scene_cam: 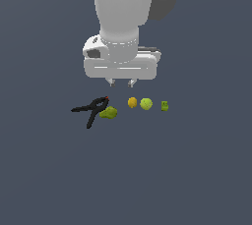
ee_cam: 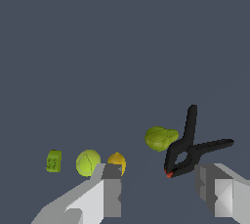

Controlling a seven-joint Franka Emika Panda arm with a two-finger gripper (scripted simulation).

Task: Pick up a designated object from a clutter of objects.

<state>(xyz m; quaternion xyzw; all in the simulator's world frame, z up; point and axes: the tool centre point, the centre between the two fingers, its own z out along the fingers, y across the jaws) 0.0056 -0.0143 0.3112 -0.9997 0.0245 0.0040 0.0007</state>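
The black spring clamp [scene_cam: 91, 110] lies flat at the exterior view's left end of the row, its two handles splayed and its small red tip pointing toward the arm; the wrist view shows this clamp [ee_cam: 191, 145] too. A lumpy olive-green piece [scene_cam: 109, 113] touches its jaw end. My gripper [scene_cam: 122, 84] hangs open above the floor, behind the gap between the clamp and the orange ball [scene_cam: 132, 102]. Nothing is between its fingers [ee_cam: 112, 189]. In the wrist view the clamp's red tip sits between the two fingers, closer to one of them.
A lime-green ball [scene_cam: 146, 103] and a small green block [scene_cam: 165, 105] continue the row toward the exterior view's right. All items rest on a plain dark grey-blue floor [scene_cam: 197, 170].
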